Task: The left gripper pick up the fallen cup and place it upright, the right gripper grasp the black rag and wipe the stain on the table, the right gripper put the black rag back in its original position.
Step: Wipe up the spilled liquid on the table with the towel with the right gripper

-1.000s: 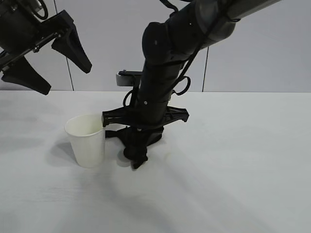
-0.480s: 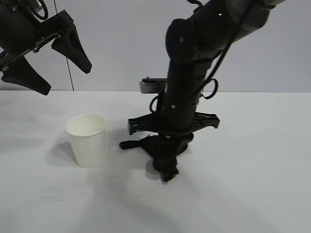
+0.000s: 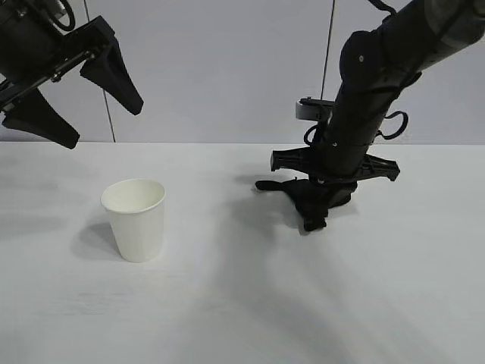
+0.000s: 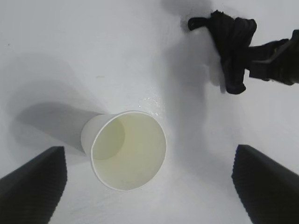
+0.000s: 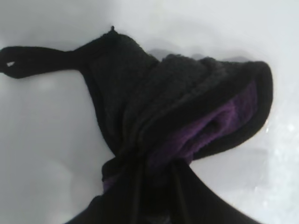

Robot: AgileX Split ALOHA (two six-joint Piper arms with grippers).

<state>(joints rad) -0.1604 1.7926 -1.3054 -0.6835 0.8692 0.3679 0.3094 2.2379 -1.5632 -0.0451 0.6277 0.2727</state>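
Observation:
The white paper cup (image 3: 135, 218) stands upright on the white table (image 3: 227, 303), at its left; it also shows in the left wrist view (image 4: 126, 149), empty. My left gripper (image 3: 72, 98) hangs open high above the cup, its fingers (image 4: 32, 179) wide apart either side of it. My right gripper (image 3: 317, 216) is shut on the black rag (image 3: 307, 199) at the table's middle right, pressing it on the surface. The rag (image 5: 177, 126) shows a purple patch and a thin tail (image 5: 37, 60). A faint wet smear (image 4: 152, 103) lies beside the cup; no brown stain shows.
A pale wall with vertical panel seams (image 3: 330, 45) stands behind the table. The right arm (image 3: 379, 68) leans in from the upper right.
My right gripper has dragged the rag from beside the cup to the right and farther back. The cup and left gripper have not moved.

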